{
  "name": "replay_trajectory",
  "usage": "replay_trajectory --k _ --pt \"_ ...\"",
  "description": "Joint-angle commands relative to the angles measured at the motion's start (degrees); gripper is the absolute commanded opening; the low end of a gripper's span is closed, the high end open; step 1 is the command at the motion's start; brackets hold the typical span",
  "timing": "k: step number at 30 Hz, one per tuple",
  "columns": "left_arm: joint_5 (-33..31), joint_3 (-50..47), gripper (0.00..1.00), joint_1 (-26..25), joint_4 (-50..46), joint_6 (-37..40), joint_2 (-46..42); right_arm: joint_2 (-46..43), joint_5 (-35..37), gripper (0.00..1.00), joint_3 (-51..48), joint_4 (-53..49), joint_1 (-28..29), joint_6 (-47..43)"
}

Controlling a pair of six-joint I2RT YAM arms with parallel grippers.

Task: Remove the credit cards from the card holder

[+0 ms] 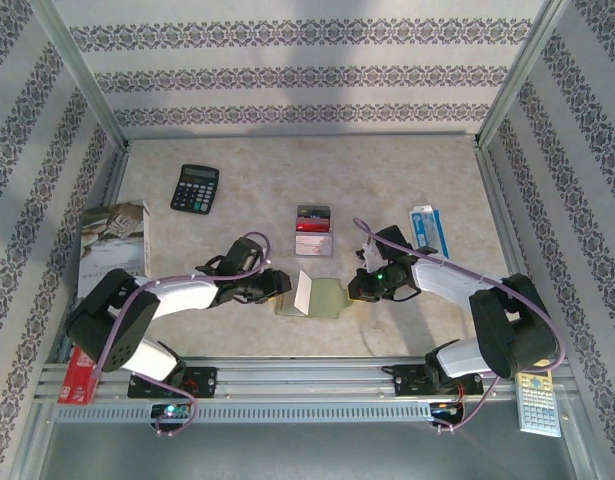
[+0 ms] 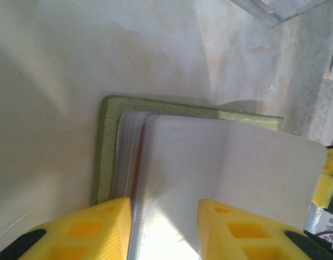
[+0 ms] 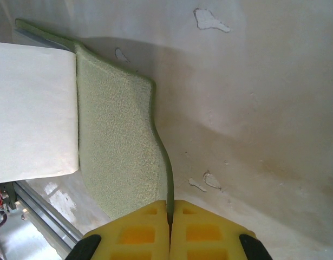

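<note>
Olive card holder [image 3: 117, 141], flap edge inside right end effector [image 3: 168, 208].

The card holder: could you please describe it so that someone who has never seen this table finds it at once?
On the marbled table, look near the front edge. The card holder lies open between the left gripper and the right gripper, which is shut on its cover. Unlike the credit cards stacked behind it, it is olive green, with pale clear pockets standing up.

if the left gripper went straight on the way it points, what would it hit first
The pale clear pocket pages of the olive-green folding card holder, standing between the fingers of the left gripper; then probably bare table.
</note>
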Motion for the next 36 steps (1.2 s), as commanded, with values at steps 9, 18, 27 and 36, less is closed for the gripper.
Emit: replay_trajectory --k 9,18,27,36 --pt "4.8 1.3 0.36 -1.8 10.4 -3.1 3.0 0.9 0.3 0.0 1.0 -0.5 -0.6 -1.1" --pt "6.8 3.7 0.35 -3.6 14.1 -5.3 4.3 2.1 0.4 0.02 1.0 0.5 -0.5 -1.0" --pt "6.0 8.3 0.39 -7.5 11.9 -4.9 4.8 1.6 1.0 0.24 1.4 1.0 -0.5 -0.6" --pt "6.7 9.9 0.39 -9.5 15.5 -6.2 10.3 -3.3 2.8 0.47 0.4 0.1 -2.7 0.3"
